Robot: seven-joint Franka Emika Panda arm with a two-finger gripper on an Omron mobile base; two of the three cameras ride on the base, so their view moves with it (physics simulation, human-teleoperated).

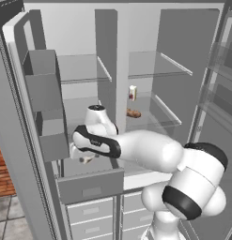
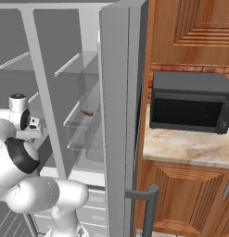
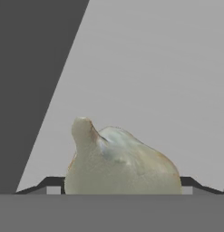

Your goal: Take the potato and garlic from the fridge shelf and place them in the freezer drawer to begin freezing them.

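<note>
Main risk as I read it: the garlic point(image 3: 120, 163) goes in badly. The gripper point(image 1: 85, 158) hangs low over the open freezer drawer point(image 1: 90, 186), close to the drawer's left side and near the fridge door bins point(image 1: 44, 105). The bulb is knobbly and rounded, so if it slips or is let go off-centre it could roll or catch the drawer wall instead of settling on the floor. A second risk — the forearm lies across the front of the compartment, and a careless lift could clip the shelf edge above.

The potato point(image 1: 133, 113) lies on the right-hand fridge shelf point(image 1: 160, 123), just below a small white carton point(image 1: 132, 93); it also shows through the glass in the right base view. By my judgement, 1 of 2 items is not yet fetched.

Jaws: in the hand view the garlic sits right between the 2 dark fingertips point(image 3: 49, 185), which stand wide apart on either side of it. It looks clamped on the bulb, though I cannot see actual contact — the bulb hides the inner faces.
</note>
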